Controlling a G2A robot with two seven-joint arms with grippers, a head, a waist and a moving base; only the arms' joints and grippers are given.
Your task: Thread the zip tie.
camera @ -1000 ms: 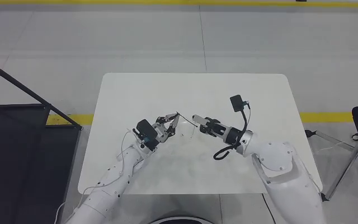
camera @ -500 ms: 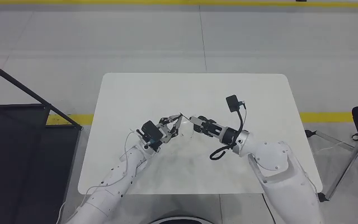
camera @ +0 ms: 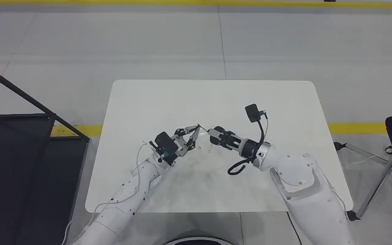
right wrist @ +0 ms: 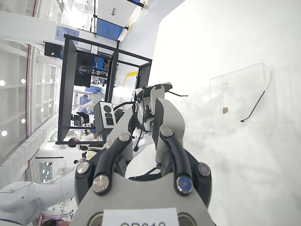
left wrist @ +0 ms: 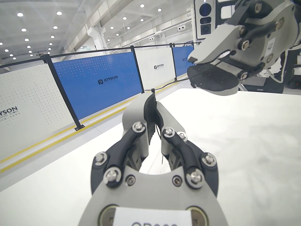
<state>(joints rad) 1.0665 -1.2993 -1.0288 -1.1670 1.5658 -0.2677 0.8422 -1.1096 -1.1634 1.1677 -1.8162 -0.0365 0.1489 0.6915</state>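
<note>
The black zip tie is pinched in my left gripper, which is shut; one end sticks out past the fingertips and the strand trails out behind the pads. In the top view this gripper sits mid-table with the zip tie slanting down to the right from it. My right gripper faces it tip to tip, a small gap apart. From the left wrist, the right gripper hangs above the table, closing on a thin black strand. From the right wrist, the left gripper shows a zip tie end poking out.
A clear plastic box stands on the white table beside the grippers, with another black zip tie inside. The table's far half is bare. A fence and floor lie beyond the table's edge.
My right gripper has moved left toward the left gripper, closing most of the gap. The left gripper shifted slightly toward it, still holding the zip tie.
</note>
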